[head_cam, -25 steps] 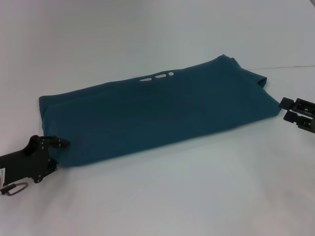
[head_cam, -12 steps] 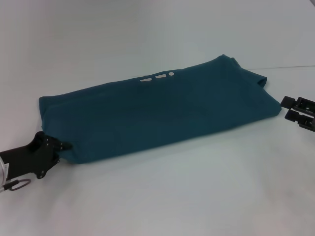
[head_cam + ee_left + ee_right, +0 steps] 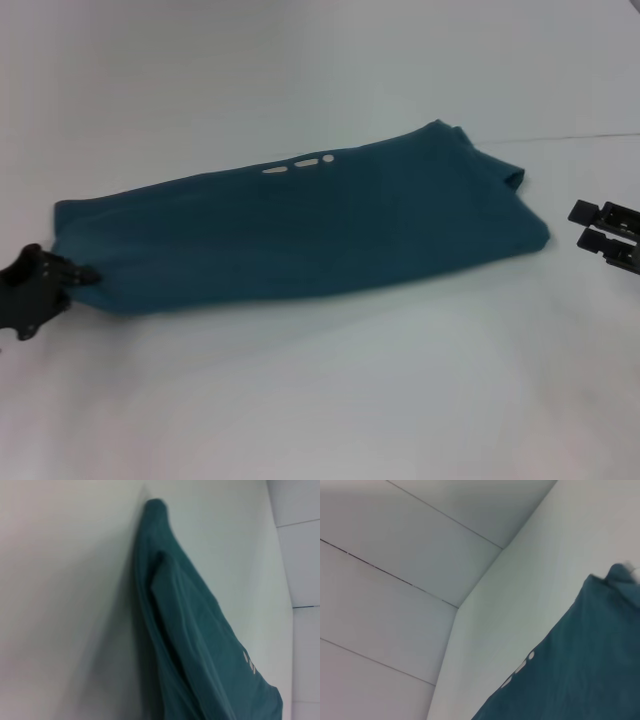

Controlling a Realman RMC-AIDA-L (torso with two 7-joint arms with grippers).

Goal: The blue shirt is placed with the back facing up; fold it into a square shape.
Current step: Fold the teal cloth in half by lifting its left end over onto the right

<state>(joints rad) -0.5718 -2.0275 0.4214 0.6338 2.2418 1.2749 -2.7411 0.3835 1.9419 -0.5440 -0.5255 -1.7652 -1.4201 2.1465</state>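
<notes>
The blue shirt [image 3: 300, 235] lies folded into a long band that runs from the near left to the far right of the white table. A few white marks [image 3: 298, 165] show at its far edge. My left gripper [image 3: 88, 275] is at the band's near left corner, shut on the cloth there. My right gripper [image 3: 580, 224] hovers open to the right of the band's other end, a short gap away, with nothing between its fingers. The shirt [image 3: 190, 630] fills the left wrist view as a ridge of layered cloth, and the shirt [image 3: 580, 670] also shows in the right wrist view.
The white table [image 3: 350, 400] spreads bare in front of and behind the shirt. A thin seam [image 3: 580, 135] crosses it at the far right. A pale panelled wall [image 3: 395, 555] shows in the right wrist view.
My left gripper has pulled to the left, and the whole shirt has slid left with it. The right gripper stayed put, so a gap has opened between it and the shirt's right end.
</notes>
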